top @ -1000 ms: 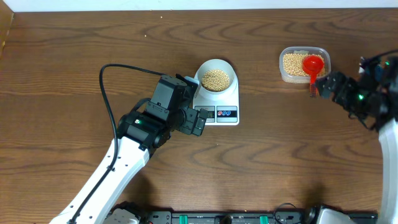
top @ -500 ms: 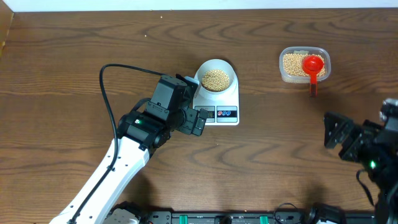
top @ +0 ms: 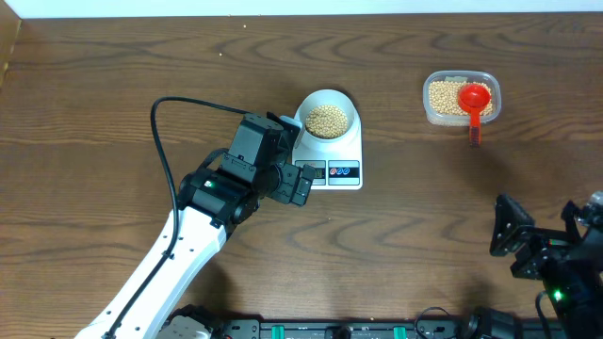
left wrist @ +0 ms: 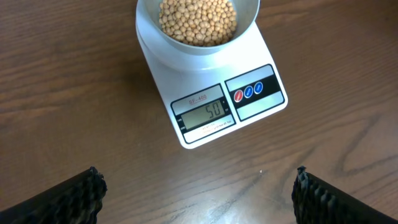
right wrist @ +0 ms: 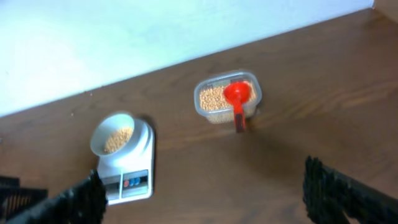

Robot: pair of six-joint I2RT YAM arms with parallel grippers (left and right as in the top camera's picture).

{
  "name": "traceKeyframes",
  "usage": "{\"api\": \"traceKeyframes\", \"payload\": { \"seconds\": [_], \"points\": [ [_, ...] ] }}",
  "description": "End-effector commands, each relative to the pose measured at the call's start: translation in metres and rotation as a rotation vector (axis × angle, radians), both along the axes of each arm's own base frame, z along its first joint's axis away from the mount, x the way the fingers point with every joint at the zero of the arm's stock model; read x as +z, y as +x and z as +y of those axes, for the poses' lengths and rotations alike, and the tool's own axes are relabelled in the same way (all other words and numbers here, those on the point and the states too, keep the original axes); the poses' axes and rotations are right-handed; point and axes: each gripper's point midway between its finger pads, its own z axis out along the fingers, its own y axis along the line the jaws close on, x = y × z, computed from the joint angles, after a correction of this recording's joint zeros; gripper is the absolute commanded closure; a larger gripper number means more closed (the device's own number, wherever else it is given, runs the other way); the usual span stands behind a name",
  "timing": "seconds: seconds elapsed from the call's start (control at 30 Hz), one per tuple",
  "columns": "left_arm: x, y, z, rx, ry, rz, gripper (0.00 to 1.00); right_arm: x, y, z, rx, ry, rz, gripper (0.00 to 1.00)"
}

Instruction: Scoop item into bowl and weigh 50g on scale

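Note:
The white bowl [top: 328, 110] holds tan beans [top: 326, 120] and stands on the white scale [top: 335, 172]. In the left wrist view the scale [left wrist: 249, 109] has its display [left wrist: 205, 113] reading 50, with the bowl [left wrist: 198, 25] above it. My left gripper [top: 294, 182] is open and empty, just left of the scale's front edge; it also shows in the left wrist view [left wrist: 198, 199]. My right gripper [top: 537, 247] is open and empty, high over the table's front right, far from the scale. It also shows in the right wrist view [right wrist: 205, 193].
A clear plastic tub [top: 460, 98] of beans stands at the back right with a red scoop [top: 474, 102] lying in it, handle pointing to the front. It also shows in the right wrist view [right wrist: 227, 98]. A black cable [top: 165, 141] loops over the left arm.
My right gripper has let go of the red scoop, which stays in the tub, and pulled back toward the front right corner. The left arm has not moved.

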Motion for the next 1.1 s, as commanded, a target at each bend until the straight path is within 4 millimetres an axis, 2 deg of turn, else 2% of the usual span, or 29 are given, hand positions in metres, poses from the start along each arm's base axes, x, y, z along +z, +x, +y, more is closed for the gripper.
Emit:
{"api": "traceKeyframes", "payload": {
  "seconds": [0.0, 0.17, 0.4, 0.6, 0.8, 1.07],
  "points": [
    [0.001, -0.002, 0.001, -0.015, 0.003, -0.006, 0.02, -0.025, 0.007, -0.006, -0.017, -0.035, -0.024, 0.01],
    [0.001, -0.002, 0.001, -0.014, 0.003, -0.006, 0.02, -0.055, 0.025, -0.011, -0.013, -0.067, -0.124, 0.01],
    [0.001, -0.002, 0.001, -0.014, 0.003, -0.006, 0.02, -0.103, 0.047, -0.010, 0.054, -0.217, -0.235, 0.01],
    [0.001, -0.002, 0.001, -0.014, 0.003, -0.006, 0.02, -0.136, 0.059, -0.026, -0.007, -0.304, -0.270, 0.01],
    [0.001, -0.002, 0.001, -0.014, 0.003, -0.006, 0.02, -0.154, 0.064, -0.039, -0.077, -0.329, -0.296, 0.01],
    [0.001, -0.002, 0.001, -0.014, 0.003, -0.006, 0.02, -0.172, 0.066, -0.033, -0.075, -0.334, -0.289, 0.01]
  ]
}}
